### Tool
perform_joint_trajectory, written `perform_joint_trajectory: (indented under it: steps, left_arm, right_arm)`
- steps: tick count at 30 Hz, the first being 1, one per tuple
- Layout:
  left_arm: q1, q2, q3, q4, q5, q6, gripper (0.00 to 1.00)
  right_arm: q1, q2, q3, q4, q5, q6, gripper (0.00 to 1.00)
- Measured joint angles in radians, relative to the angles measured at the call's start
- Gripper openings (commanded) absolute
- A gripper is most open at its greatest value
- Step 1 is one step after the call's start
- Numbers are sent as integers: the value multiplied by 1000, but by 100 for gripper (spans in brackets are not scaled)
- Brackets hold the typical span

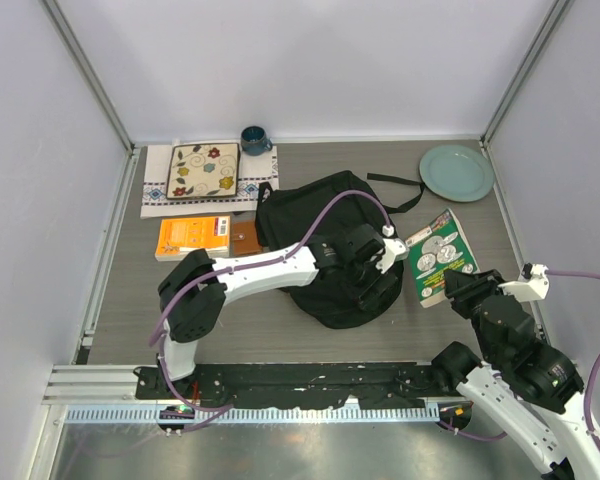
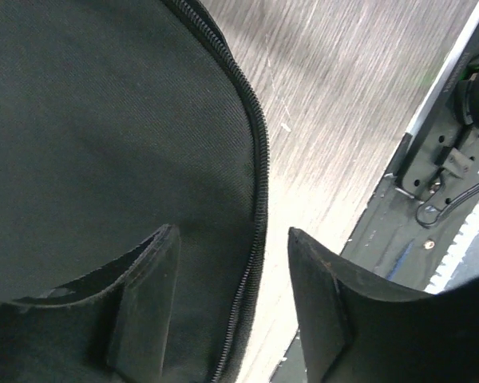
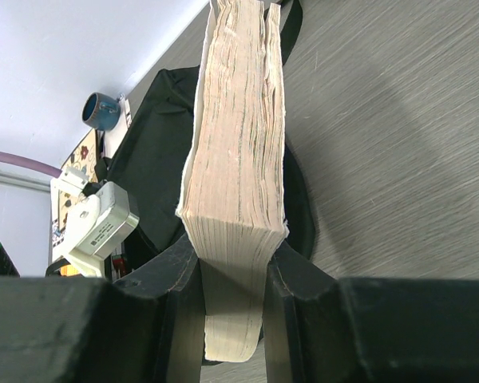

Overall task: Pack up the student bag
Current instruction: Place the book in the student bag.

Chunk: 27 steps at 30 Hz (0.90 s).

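Observation:
The student bag point(image 1: 310, 215) is a large black backpack lying mid-table, its straps trailing toward the back right. My left gripper point(image 1: 378, 285) is over the bag's near right edge, jaws open; in the left wrist view point(image 2: 231, 307) one finger rests on the black fabric point(image 2: 88, 120) beside the zipper point(image 2: 259, 159), the other over bare table. My right gripper point(image 1: 458, 292) is shut on the near end of a green paperback book point(image 1: 438, 254). In the right wrist view the book's page edges point(image 3: 239, 152) stand between my fingers point(image 3: 176, 319), with the bag point(image 3: 156, 152) behind.
An orange book point(image 1: 192, 237) and a brown item point(image 1: 245, 238) lie left of the bag. A floral tile point(image 1: 203, 170) on a white cloth and a blue mug point(image 1: 254, 139) sit at the back left. A pale green plate point(image 1: 457, 171) sits back right.

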Motion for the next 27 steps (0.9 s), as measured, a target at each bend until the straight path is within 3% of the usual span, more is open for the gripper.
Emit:
perform_joint_trajectory:
  steps: [1,4,12,14,18,27]
  left_arm:
    - [0,0,3,0,-4,8,45]
    - [0,2,9,-2,-6,13,33]
    - [0,9,11,-4,25,15,36]
    - [0,11,11,-4,31,14,31]
    - [0,14,11,-4,40,10,1]
    - [0,16,15,-8,5,9,0]
  right_arm:
    - [0,0,0,-1,-2,1,0]
    - [0,0,-2,-4,-3,6,0]
    - [0,-11,-13,-20,-6,25,0]
    - [0,-15,-16,-21,-6,27,0]
    - [0,-19,-16,-27,-7,31,0]
    - [0,-19,-16,-33,-7,37,0]
